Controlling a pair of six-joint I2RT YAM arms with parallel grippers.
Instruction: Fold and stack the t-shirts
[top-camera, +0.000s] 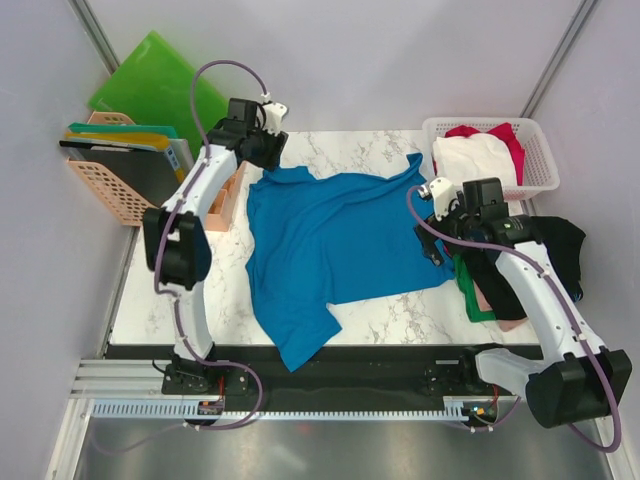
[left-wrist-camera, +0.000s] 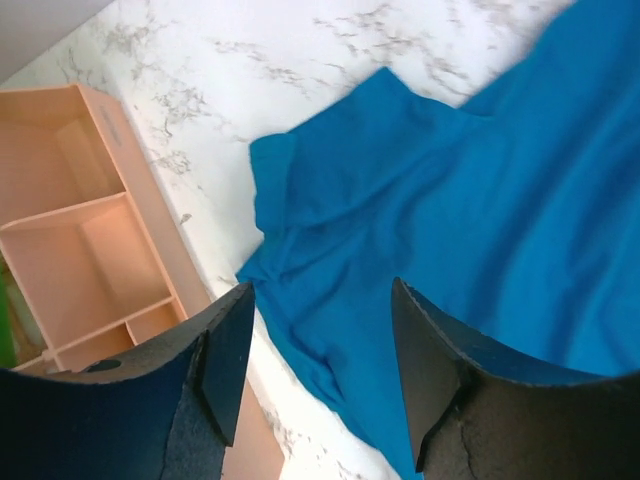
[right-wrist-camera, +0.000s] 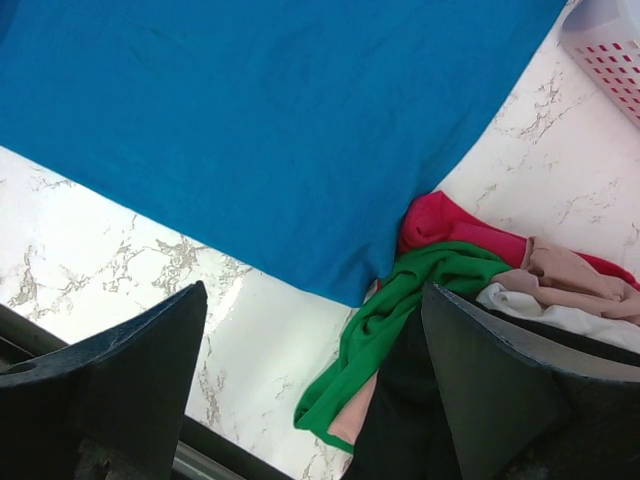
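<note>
A bright blue t-shirt (top-camera: 330, 245) lies spread on the marble table (top-camera: 400, 320), one sleeve hanging towards the front edge. My left gripper (top-camera: 264, 152) hovers open over its far left sleeve (left-wrist-camera: 330, 190), and the fingers (left-wrist-camera: 225, 360) hold nothing. My right gripper (top-camera: 441, 213) is open above the shirt's right corner (right-wrist-camera: 350, 270), its fingers (right-wrist-camera: 150, 380) astride bare marble and a green t-shirt (right-wrist-camera: 400, 320). Beside it lies a heap of red (right-wrist-camera: 450, 225), pale pink (right-wrist-camera: 570, 275), white (right-wrist-camera: 560, 315) and black (top-camera: 560, 245) t-shirts.
A white lattice basket (top-camera: 528, 186) at the back right holds white and red cloth. A pink divided tray (left-wrist-camera: 80, 250) sits left of the blue shirt. Green folders (top-camera: 155, 85) and an orange file rack (top-camera: 115, 195) stand at the back left.
</note>
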